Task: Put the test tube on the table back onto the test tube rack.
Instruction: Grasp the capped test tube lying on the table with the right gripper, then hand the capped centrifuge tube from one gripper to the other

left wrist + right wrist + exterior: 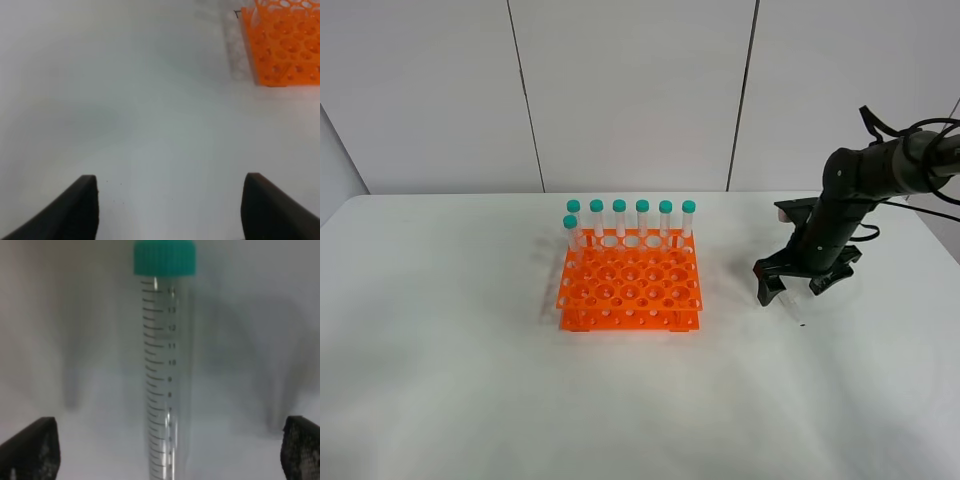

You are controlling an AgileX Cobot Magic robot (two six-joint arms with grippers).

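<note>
Plenty of bare bench around the orange test tube rack, which sits well in from every edge. The test tube lies flat on the bench right of the rack: clear, black graduation marks, teal cap. The right jaws gape wide either side of it, not touching. The overhead view barely shows it, but the right wrist view does clearly. The left jaws are open too, over bare bench near the rack.

Behind the surface, a pale grey panelled wall, meeting its far edge. Two thin dark joints in that wall: left seam and right seam, both leaning slightly. Past the surface's far left corner, a darker grey panel. White, matte, round-cornered top. Soft, even light; faint shadows.
</note>
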